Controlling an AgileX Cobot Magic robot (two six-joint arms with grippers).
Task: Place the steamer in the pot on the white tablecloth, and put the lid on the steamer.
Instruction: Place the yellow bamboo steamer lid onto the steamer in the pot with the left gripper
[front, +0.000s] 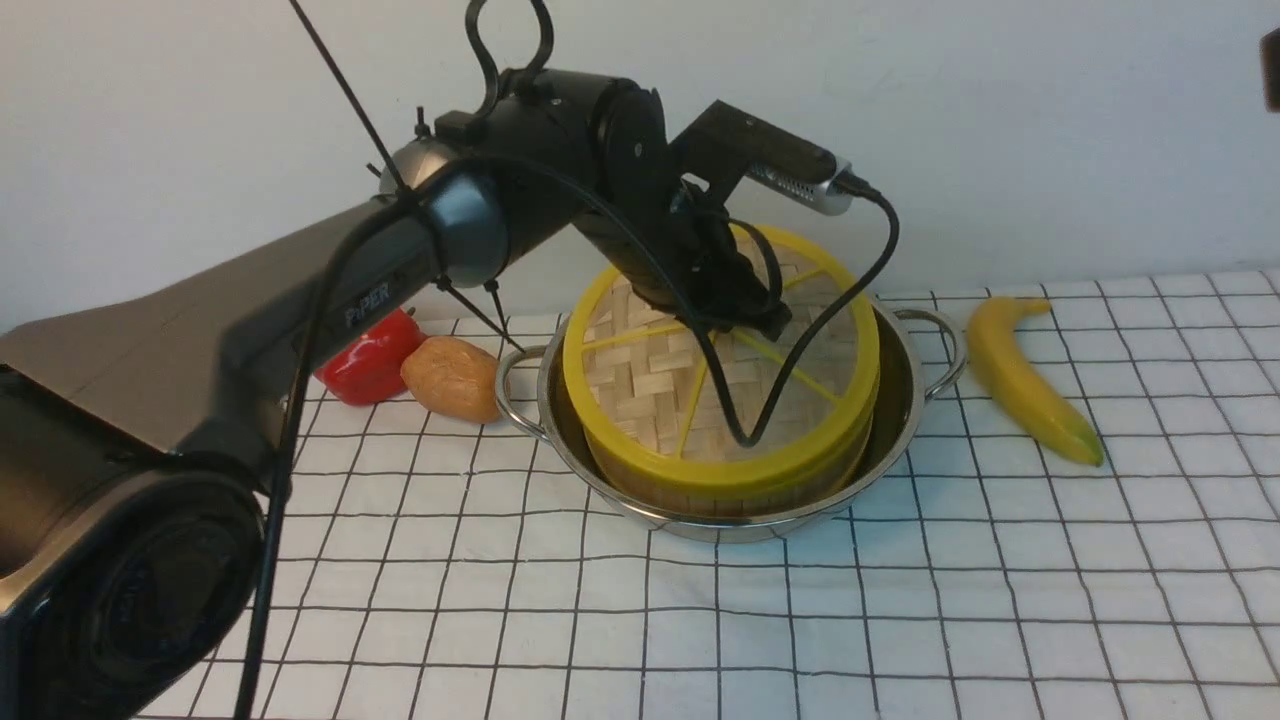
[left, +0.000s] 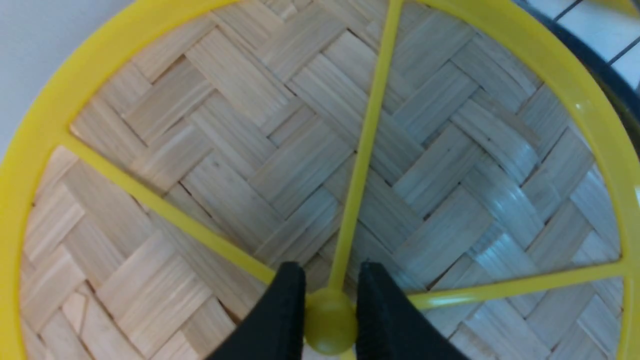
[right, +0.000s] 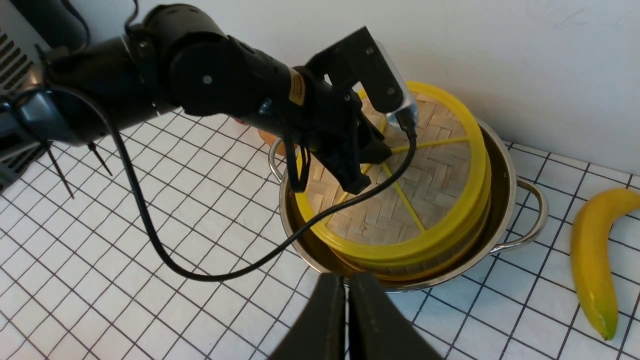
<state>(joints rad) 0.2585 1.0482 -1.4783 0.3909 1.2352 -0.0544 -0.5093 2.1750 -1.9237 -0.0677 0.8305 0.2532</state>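
In front of pot, over white tablecloth: right gripper empty, fingers almost pressed together, thin slit between. Pot sits on cloth, steamer inside it, lid seated on steamer. Left gripper pinching lid's centre knob. Banana right of pot; red pepper, potato left, nearer wall.

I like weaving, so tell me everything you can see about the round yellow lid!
The lid is a flat round disc of woven bamboo-looking strips, with a thick yellow rim, thin yellow spokes and a small yellow knob in the middle. It sits on the steamer inside the pot. The left hand pinches its knob.
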